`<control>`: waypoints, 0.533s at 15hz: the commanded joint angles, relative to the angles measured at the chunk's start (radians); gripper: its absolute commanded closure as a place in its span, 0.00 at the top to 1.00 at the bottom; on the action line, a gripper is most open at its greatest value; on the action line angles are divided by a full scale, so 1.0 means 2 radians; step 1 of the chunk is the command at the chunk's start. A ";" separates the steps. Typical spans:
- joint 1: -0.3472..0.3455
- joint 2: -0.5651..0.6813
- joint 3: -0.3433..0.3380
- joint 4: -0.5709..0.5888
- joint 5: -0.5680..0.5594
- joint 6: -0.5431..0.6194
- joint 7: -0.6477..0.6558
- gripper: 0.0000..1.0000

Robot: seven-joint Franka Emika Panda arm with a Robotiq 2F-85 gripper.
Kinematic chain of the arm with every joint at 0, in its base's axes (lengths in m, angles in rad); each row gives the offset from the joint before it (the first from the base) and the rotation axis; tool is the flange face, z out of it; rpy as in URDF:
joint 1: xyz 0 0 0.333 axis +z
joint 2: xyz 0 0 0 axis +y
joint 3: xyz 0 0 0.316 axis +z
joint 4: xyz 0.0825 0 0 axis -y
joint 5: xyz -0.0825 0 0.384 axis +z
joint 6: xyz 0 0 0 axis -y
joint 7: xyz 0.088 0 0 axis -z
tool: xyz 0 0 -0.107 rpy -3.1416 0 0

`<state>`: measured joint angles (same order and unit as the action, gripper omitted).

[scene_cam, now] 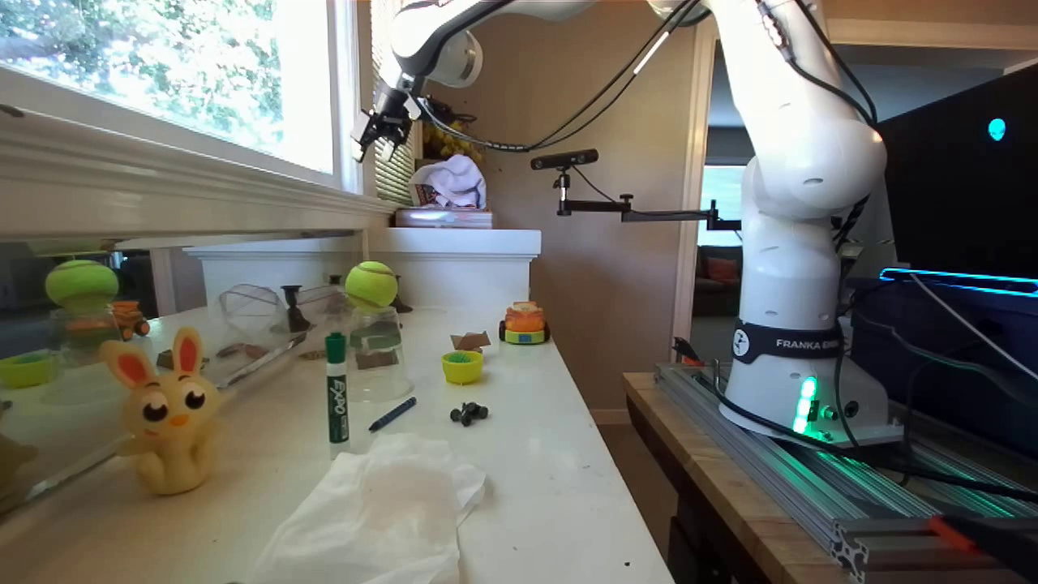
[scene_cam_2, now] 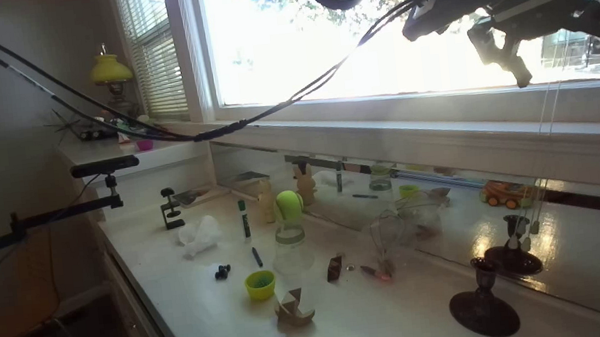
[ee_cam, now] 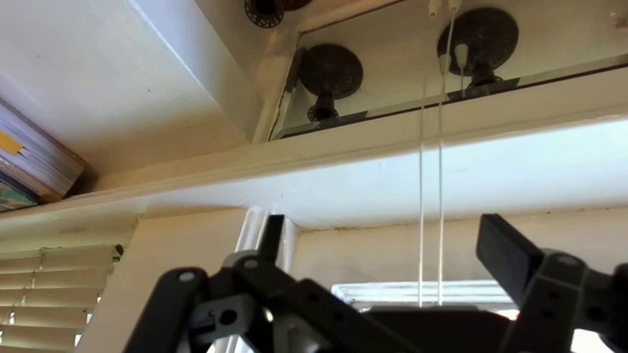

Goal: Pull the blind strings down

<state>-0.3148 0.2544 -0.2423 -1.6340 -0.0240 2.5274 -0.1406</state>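
Observation:
Two thin pale blind strings hang side by side in front of the window; they show in the wrist view (ee_cam: 440, 196) and in an exterior view (scene_cam_2: 555, 108). Small pale tassels (ee_cam: 455, 5) are at their lower ends. My gripper (ee_cam: 385, 223) is open and empty. In the wrist view the strings run between its two spread fingers, nearer the right finger, and touch neither visibly; their upper parts are hidden behind the gripper body. The gripper also shows in both exterior views, high up by the window (scene_cam: 375, 152) (scene_cam_2: 571, 69). The strings cannot be made out in an exterior view there.
The window ledge (scene_cam_2: 429, 137) and a mirror strip lie below the gripper. On the white counter (scene_cam: 559, 478) stand a dark candle holder (scene_cam_2: 484, 305), a tennis ball (scene_cam_2: 288, 205) on a clear jar, a yellow cup (scene_cam_2: 260, 285) and a rabbit toy (scene_cam: 174, 422). Black cables (scene_cam_2: 293, 100) hang from the arm.

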 commanded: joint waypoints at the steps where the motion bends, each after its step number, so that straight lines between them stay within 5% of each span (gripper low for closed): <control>1: 0.006 -0.022 -0.002 0.007 -0.009 -0.058 0.010 1.00; 8: 0.019 -0.061 -0.004 0.012 -0.044 -0.169 0.020 1.00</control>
<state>-0.2956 0.1650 -0.2432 -1.6168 -0.0563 2.2772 -0.1403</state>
